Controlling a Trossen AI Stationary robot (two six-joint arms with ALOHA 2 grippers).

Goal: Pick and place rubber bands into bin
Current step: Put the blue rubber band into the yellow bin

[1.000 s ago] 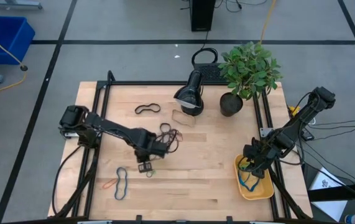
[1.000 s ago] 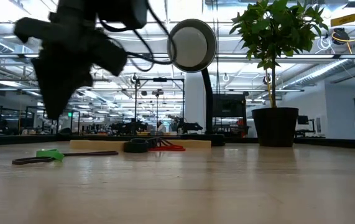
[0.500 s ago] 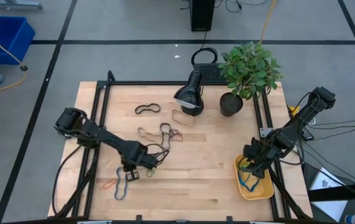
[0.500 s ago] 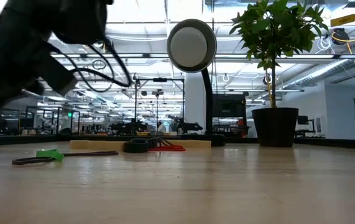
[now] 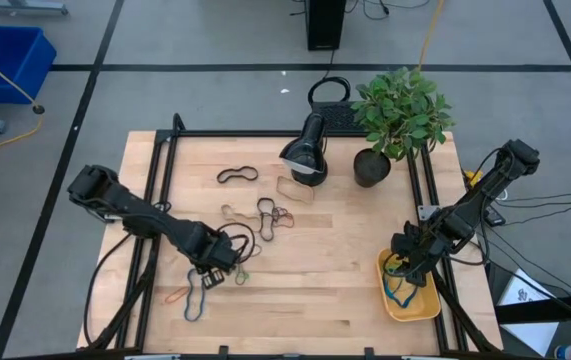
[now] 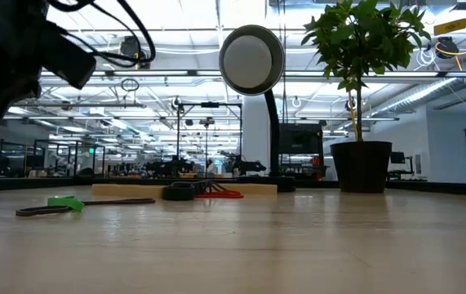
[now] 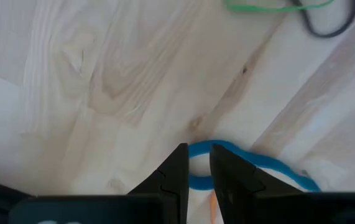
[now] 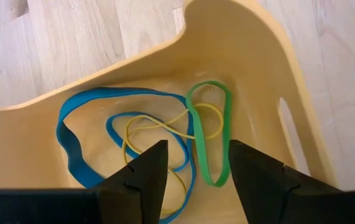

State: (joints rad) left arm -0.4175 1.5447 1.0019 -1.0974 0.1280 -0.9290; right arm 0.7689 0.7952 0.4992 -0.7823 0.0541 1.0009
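Note:
A blue rubber band (image 5: 196, 296) lies flat near the table's near left, with an orange band (image 5: 176, 295) beside it and a green band (image 5: 240, 277) to its right. My left gripper (image 5: 210, 278) hangs over the blue band's far end (image 7: 252, 165), its fingers a narrow gap apart (image 7: 199, 167). More black, tan and red bands (image 5: 270, 213) lie mid-table, and a black one (image 5: 237, 175) lies farther back. My right gripper (image 8: 197, 155) is open and empty over the yellow bin (image 5: 412, 292), which holds blue, yellow and green bands (image 8: 209, 134). My left gripper's fingertips (image 7: 180, 163) point down at the end loop of the blue band (image 7: 217, 147), whose strands run across the gap between them. The band lies flat on the table. I cannot tell whether the fingers touch it.
A black desk lamp (image 5: 305, 155) and a potted plant (image 5: 400, 110) stand at the table's far side. Black frame rails (image 5: 155, 190) run along the table's left and right edges. A blue crate (image 5: 10, 60) sits on the floor at the far left.
My left gripper has gone toward the table's left edge and a little toward the near edge, from beside the green band to over the blue band's far end. The bands on the table lie as before.

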